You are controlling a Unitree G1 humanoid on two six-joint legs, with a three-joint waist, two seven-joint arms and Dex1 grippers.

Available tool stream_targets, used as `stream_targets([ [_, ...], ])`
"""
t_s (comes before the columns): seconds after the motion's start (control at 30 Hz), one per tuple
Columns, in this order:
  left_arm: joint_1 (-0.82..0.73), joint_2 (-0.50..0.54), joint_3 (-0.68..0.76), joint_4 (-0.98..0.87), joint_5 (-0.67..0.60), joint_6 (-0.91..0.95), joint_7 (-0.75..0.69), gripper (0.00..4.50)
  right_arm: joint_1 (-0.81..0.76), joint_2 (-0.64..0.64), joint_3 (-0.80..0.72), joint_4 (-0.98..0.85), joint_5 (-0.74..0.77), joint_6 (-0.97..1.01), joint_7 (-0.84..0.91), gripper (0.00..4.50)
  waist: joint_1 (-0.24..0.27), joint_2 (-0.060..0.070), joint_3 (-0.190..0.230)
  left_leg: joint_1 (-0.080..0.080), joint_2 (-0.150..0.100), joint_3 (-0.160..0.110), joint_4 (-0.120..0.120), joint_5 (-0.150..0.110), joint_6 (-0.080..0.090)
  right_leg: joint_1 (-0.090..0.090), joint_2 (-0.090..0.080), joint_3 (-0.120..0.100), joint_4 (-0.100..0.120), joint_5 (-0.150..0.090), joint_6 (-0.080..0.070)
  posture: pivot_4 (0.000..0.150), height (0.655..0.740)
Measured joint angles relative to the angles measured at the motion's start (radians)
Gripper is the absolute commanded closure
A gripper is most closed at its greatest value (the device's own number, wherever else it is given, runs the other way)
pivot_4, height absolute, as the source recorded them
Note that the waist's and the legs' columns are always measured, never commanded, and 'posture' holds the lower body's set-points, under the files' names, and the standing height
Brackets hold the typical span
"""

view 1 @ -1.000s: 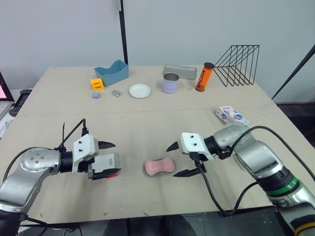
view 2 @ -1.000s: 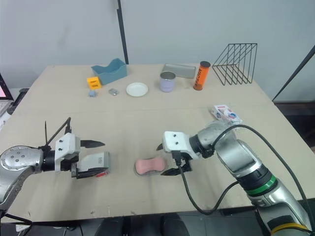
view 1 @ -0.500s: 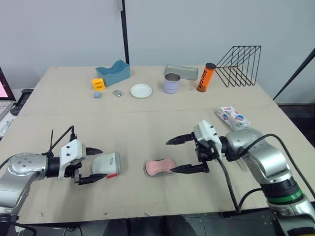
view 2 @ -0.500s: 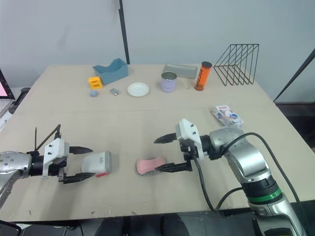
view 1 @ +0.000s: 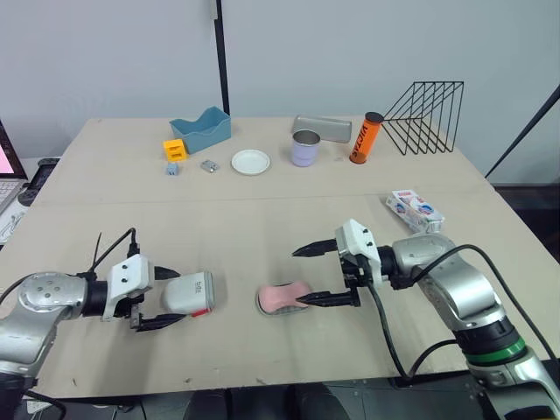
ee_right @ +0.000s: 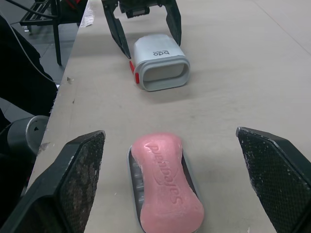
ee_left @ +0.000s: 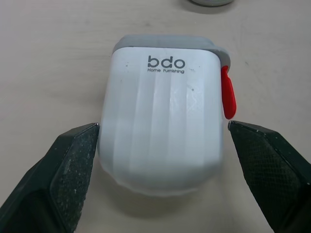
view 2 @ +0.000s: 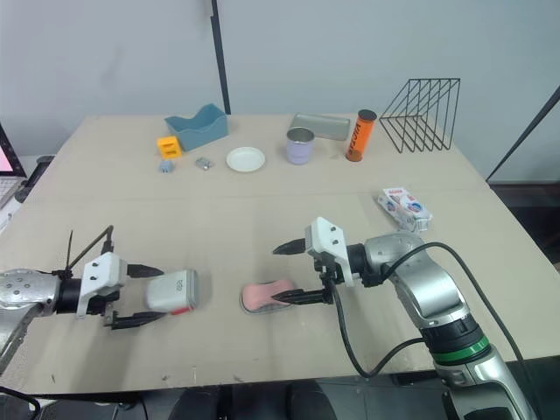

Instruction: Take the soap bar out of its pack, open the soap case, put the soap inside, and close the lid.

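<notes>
R end effector (view 1: 297, 276) gaped wide, empty, aimed at pink waisted soap bar (ee_right: 167, 187) lying near its fingertips on a grey ribbed tray (ee_right: 135, 180), lower centre; contact unclear. Soap prob. light, stiff, slick: pinch across narrow waist. L end effector (view 1: 179, 296) also wide open, empty, straddling white ribbed plastic case w/ red latch (ee_left: 163, 121), lower left; hard, smooth, likely to skid. Beige wood surface (view 1: 262, 219) gave ample room. White-blue soap pack (view 1: 413, 206) sat mid-right, orange cylindrical tube (view 1: 360, 138) towards top.
</notes>
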Motion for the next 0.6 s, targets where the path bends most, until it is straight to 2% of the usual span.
stream_targets([
  [0.27, -0.032, -0.033, -0.074, 0.032, 0.050, -0.026, 0.005, 0.00, 0.002, 0.000, 0.000, -0.028, 0.009, 0.018, -0.026, 0.04, 0.001, 0.000, 0.000, 0.000, 0.000, 0.000, 0.000, 0.000, 0.000, 0.000, 0.000, 0.000, 0.000, 0.000, 0.000, 0.150, 0.7393],
  [0.6, -0.058, -0.051, -0.081, 0.080, 0.072, -0.049, 0.008, 0.00, 0.006, -0.014, 0.000, -0.046, 0.009, 0.032, -0.031, 0.04, 0.001, 0.000, 0.000, 0.000, 0.000, 0.000, 0.000, 0.000, 0.000, 0.001, 0.000, 0.000, 0.000, 0.000, 0.000, 0.150, 0.7393],
])
